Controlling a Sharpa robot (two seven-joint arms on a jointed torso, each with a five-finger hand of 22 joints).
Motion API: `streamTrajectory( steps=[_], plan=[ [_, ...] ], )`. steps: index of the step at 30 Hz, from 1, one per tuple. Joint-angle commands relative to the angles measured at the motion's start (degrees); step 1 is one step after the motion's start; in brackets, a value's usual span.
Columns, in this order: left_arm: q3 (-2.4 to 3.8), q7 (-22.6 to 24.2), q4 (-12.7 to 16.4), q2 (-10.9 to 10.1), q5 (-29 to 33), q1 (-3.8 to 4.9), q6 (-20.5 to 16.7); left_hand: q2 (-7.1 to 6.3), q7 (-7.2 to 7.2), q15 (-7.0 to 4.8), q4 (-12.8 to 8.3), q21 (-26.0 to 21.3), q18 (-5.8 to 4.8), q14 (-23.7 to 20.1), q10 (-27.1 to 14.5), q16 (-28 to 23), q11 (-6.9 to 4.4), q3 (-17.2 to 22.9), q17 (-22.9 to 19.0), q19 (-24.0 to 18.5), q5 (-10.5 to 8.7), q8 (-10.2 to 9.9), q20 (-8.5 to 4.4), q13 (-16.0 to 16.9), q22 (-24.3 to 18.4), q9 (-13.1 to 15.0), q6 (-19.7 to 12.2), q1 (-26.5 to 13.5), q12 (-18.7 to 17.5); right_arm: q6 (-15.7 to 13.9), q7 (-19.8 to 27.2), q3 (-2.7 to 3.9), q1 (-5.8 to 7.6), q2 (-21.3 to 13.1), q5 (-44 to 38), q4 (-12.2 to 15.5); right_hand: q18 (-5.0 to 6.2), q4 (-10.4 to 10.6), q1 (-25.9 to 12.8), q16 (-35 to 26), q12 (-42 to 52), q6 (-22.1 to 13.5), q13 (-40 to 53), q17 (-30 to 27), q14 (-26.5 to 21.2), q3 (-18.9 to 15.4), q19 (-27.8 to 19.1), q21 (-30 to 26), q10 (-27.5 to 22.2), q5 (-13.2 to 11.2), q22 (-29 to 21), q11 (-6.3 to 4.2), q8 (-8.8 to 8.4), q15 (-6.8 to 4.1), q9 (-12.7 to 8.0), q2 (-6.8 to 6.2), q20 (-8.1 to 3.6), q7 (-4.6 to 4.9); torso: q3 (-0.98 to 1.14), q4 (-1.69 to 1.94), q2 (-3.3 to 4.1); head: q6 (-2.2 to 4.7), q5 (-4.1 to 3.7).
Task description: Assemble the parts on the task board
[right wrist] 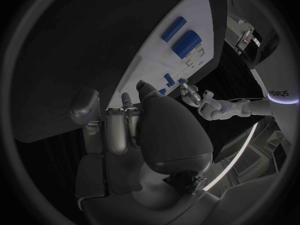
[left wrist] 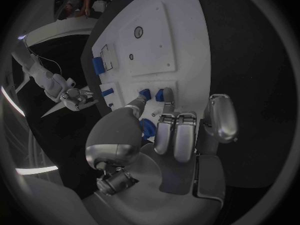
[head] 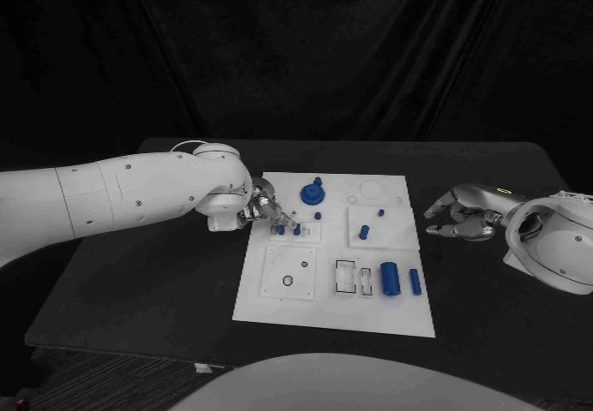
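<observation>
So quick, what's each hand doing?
Left hand: fingers at the small blue pegs; a grip cannot be told.
Right hand: curled, holding nothing.

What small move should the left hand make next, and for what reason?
Probably a slight lowering of the left hand so its fingertips can close on one of the two small blue pegs standing at the task board's left edge. The fingers sit right beside those pegs but appear to hold nothing. The right hand waits off the board, empty.
</observation>
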Motion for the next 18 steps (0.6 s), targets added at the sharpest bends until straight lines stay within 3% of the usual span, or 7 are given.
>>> streamTrajectory(
  steps=[1,8,13,18],
  plan=[
    [-0.47,-1.14,-0.32,0.11,-0.08,-0.53,0.62,0.08,2.1,0.42,0.2,-0.15,0.97,6.15,5.39,0.15,0.48,-0.65,15.1,0.03,-0.26,-4.02,0.44,14.54,9.06,0.0,-3.42,-0.47,-0.34,0.41,-0.89,0.03,-0.15,-0.01,-0.21,-0.01,0.44,0.07,0.38,-0.2,0.23,0.35,-2.15,5.65,2.88,0.41,-0.27,-0.29,-0.36,0.36,7.21,-0.04,-0.39,0.15,-0.09,-0.1,0.01,-0.14,-0.02,-0.05,0.05,0.0,0.09],
    [-0.47,-0.35,-0.36,-0.04,-0.08,-0.53,-0.42,0.62,1.82,0.36,0.74,0.01,0.98,6.15,5.48,0.15,0.33,-1.47,15.1,0.1,-0.23,-2.89,0.49,14.62,9.11,0.44,-2.21,0.25,-0.26,0.36,-0.88,0.03,-0.18,-0.01,-0.21,-0.05,0.44,0.04,0.42,-0.2,0.24,0.37,-2.15,5.65,2.87,0.45,-0.25,-0.28,-0.37,0.48,7.22,-0.04,-0.39,0.16,-0.11,-0.13,0.02,-0.15,0.03,-0.04,-0.02,0.0,0.07],
    [-0.45,2.59,0.39,-1.04,-0.09,-0.52,-5.06,0.79,1.54,0.19,1.12,0.37,0.93,6.15,5.84,0.15,0.1,-2.24,15.1,0.31,-0.2,-1.75,0.41,14.89,9.21,1.03,-1.51,0.86,0.02,0.24,-0.87,0.03,-0.19,-0.14,-0.21,-0.01,0.44,0.04,0.42,-0.2,0.24,0.37,-2.15,5.65,2.87,0.45,-0.25,-0.28,-0.37,0.48,7.22,-0.04,-0.39,0.16,-0.11,-0.13,0.02,-0.15,0.02,-0.02,-0.04,0.0,-0.16],
    [-0.43,5.14,2.26,-3.01,-3.68,0.08,-10.15,0.59,0.76,-0.35,2.16,2.04,0.63,6.15,6.08,0.15,-0.58,-4.47,15.1,1.45,0.12,1.4,-0.05,15.07,9.67,2.65,-0.16,2.02,0.2,0.13,-0.92,0.03,-0.19,-0.34,-0.21,0.06,0.47,0.02,0.44,-0.29,0.13,0.37,-2.27,5.56,2.84,0.48,-0.32,-0.47,-0.45,0.54,7.18,-0.04,-0.4,0.16,-0.11,-0.14,0.02,-0.15,0.0,-0.02,-0.02,0.0,-0.5]
  ],
)
